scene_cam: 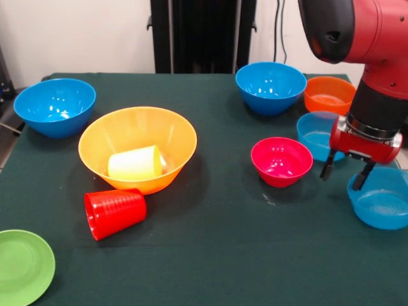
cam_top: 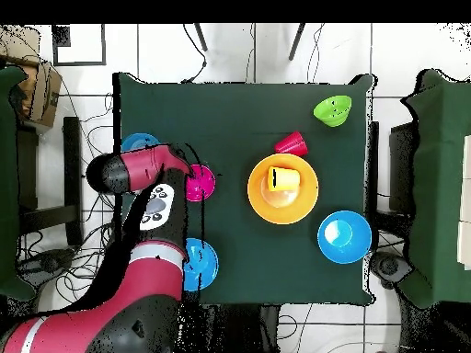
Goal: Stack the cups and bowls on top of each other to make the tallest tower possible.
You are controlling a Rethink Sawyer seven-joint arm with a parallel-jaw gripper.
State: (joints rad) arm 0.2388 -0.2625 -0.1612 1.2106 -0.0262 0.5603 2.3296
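Bowls (scene_cam: 281,160) scattered w/ yellow cup (scene_cam: 134,163) in big one (scene_cam: 137,148); jaws (scene_cam: 347,170) spread, empty, beside pale blue bowls (scene_cam: 382,201).

Tabletop (scene_cam: 223,255): dark green cloth covering, rectangular in the overhead view (cam_top: 239,267). White wall (scene_cam: 76,35) behind it in the front view, with a black upright stand (scene_cam: 191,35) at its far edge and a thin black cable (scene_cam: 278,29) hanging beside the stand. Floor (cam_top: 405,55): pale tiles with dark joints, crossed by loose black cables (cam_top: 207,41). Cardboard box (cam_top: 41,92) at the left edge of the overhead view.
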